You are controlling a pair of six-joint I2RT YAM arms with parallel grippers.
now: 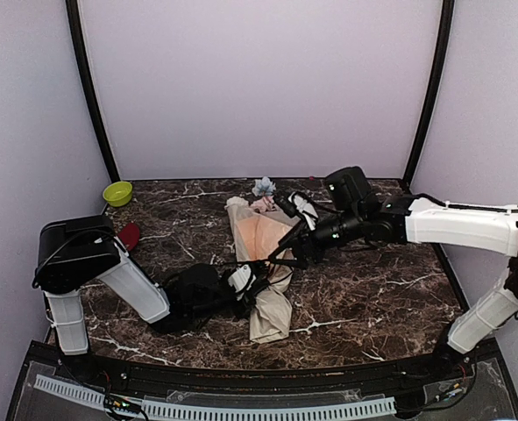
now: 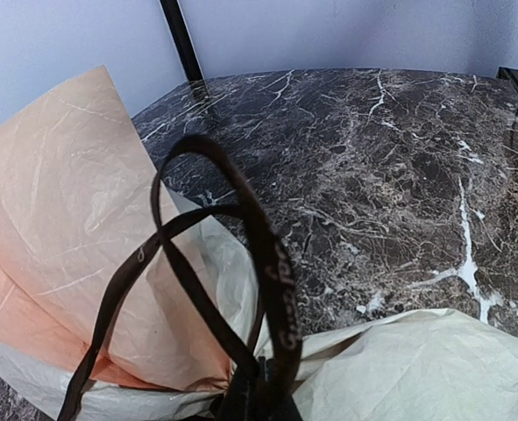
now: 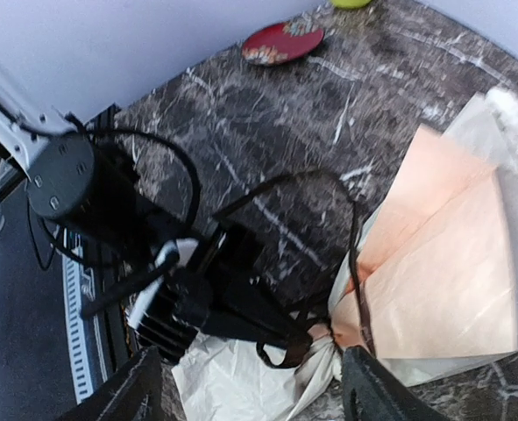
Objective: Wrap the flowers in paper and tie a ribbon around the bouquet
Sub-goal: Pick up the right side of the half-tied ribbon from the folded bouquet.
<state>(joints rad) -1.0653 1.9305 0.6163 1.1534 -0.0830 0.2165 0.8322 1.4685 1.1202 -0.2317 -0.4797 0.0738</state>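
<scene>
Two strands of ribbon [image 2: 272,263] — pinched in the left gripper [image 3: 294,338].

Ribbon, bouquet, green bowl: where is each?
ribbon [image 2: 280,281], left wrist view, on the right strand of the loop.
bouquet [image 1: 257,235], top view, on the peach paper face.
green bowl [image 1: 117,194], top view, on its inside.
</scene>
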